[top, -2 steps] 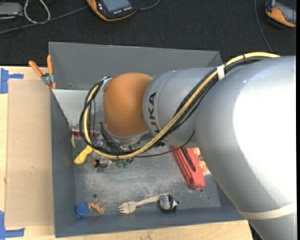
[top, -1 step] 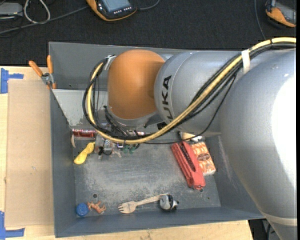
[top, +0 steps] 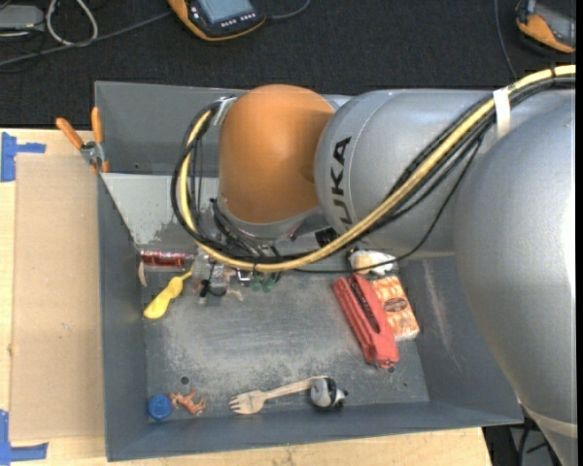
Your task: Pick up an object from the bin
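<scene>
Scanning from the near wall, what lies there? (reviewer)

Blue cap (top: 158, 408) in the near-left corner of the bin (top: 122, 357), a tiny orange figure (top: 188, 402) just beside it. Then a wooden fork (top: 268, 396), tines to the left, handle end touching a small black-and-white thing (top: 325, 393). All loose and flat, probably slid to the wall. (annotator)

Middle? (reviewer)

Floor is bare in the centre. On the right, a red ribbed clip-like bar (top: 365, 323) lies slantwise, with an orange printed packet (top: 398, 315) against its right side. (annotator)

And the gripper? (reviewer)

Gripper (top: 214, 284) is low at the left, further back, under the arm's orange cover (top: 267, 153). The cover and cables hide most of it, so I cannot tell whether it is open or closed, and I see nothing held. (annotator)

So which thing is the target? (reviewer)

My judgement only: a yellow curved piece (top: 165, 299) lies just left of the gripper, nearest to it. A dark red cylinder (top: 165, 258) lies on its side just behind that, by the sloped left wall. Either is in reach from that pose. I can't tell if the gripper touches either. (annotator)

Anything further back? (reviewer)

A small white thing (top: 371, 258) sits half under the arm, well apart from the gripper. (annotator)
</scene>
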Robot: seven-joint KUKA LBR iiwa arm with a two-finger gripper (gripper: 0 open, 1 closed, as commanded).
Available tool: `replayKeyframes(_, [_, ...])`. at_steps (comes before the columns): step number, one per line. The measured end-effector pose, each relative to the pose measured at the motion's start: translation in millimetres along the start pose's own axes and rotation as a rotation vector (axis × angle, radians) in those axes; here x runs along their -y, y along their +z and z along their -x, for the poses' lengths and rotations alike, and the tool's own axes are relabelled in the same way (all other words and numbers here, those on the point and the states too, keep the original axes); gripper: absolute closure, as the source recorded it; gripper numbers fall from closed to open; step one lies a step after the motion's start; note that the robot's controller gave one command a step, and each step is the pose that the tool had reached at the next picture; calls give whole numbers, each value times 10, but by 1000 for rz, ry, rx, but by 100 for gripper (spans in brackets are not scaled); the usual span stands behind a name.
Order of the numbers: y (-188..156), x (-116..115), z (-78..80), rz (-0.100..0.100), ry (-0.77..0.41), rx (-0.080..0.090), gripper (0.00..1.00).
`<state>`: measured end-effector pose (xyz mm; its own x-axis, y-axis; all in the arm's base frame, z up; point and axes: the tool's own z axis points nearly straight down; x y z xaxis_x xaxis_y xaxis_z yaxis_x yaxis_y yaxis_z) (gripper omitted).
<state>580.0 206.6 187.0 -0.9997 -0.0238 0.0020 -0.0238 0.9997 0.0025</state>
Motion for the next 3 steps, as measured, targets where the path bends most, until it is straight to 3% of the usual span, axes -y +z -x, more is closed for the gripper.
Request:
replayKeyframes(1, [117,-77,-171,2,57,1,100])
replayKeyframes(2, [81,-106,-221,-1,71,-8,100])
replayKeyframes(3, [-177,-43,-231,2,-6,2,100])
